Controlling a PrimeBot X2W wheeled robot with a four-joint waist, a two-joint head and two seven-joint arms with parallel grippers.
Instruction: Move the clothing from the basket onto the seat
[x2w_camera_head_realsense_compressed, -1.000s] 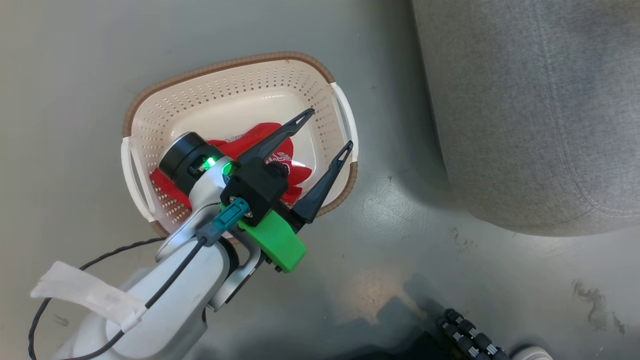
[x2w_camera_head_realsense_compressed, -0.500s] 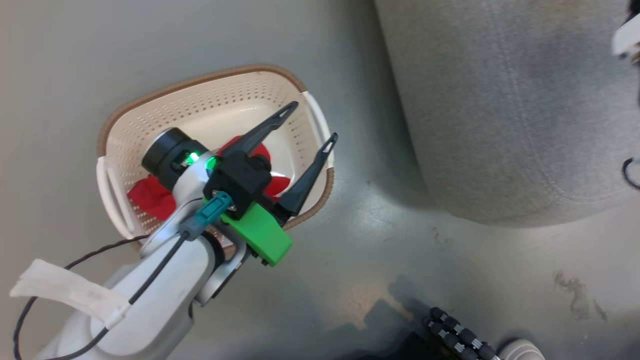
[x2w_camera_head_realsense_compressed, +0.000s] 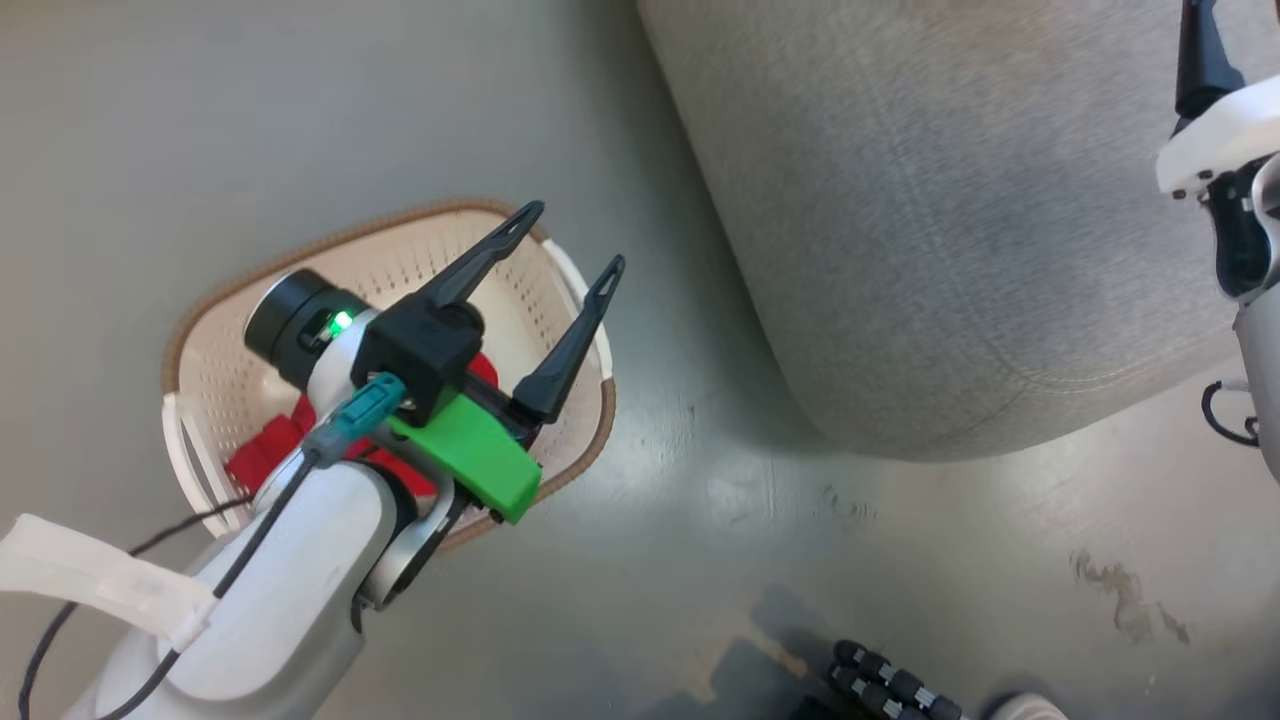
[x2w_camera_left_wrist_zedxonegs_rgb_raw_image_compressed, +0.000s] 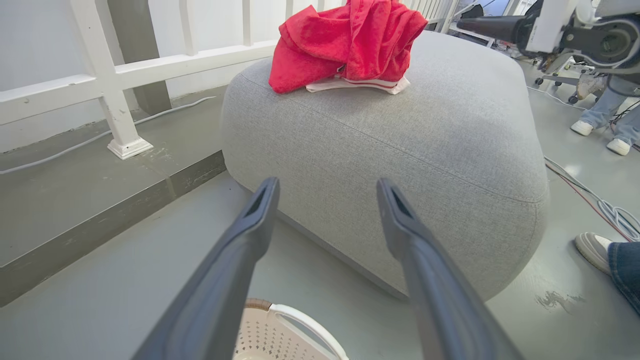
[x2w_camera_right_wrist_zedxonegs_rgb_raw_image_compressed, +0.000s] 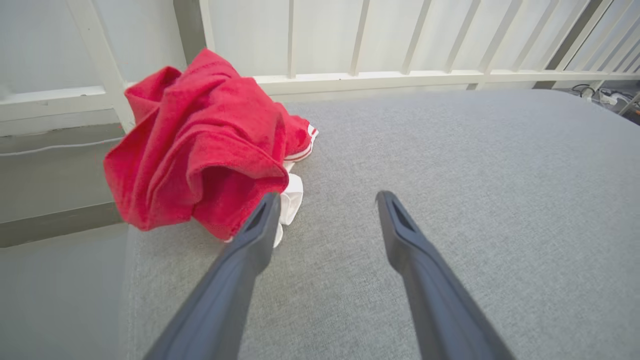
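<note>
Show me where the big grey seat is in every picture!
Head view: the seat fills the upper right.
Left wrist view: the seat sits in the middle.
Right wrist view: the seat spreads across the bottom and right.
Landmark: the red clothes heaped on top of it in both wrist views. The basket near it links the head and left wrist views.
</note>
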